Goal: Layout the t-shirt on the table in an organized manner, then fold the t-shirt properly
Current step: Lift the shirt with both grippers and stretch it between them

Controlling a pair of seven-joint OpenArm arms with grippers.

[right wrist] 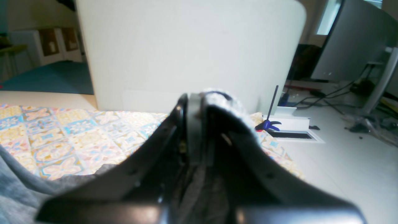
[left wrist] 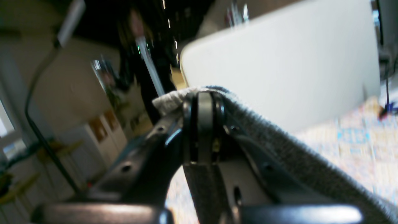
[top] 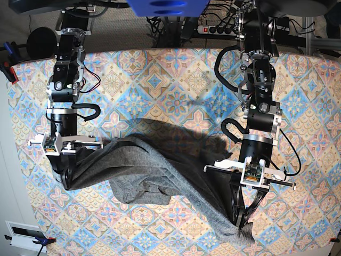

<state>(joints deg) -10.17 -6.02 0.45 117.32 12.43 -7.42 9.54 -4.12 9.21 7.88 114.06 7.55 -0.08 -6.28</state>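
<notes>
A cloth of blue, pink and cream diamond tiles with floral medallions covers the counter [top: 176, 80]; a white panel [right wrist: 186, 49] stands at its far edge. The t-shirt [top: 144, 170], heather dark-grey soft knit, hangs rumpled above the counter's near half. The left claw [top: 243, 226] and right claw [top: 65, 184] each pinch an edge of it.

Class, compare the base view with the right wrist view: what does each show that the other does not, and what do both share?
Only the base view shows both arms, with the left gripper shut on the t-shirt and the whole shirt bunched between them. Only the right wrist view shows the white board standing behind the table. Both show the right gripper shut on grey fabric above the patterned cloth.
</notes>
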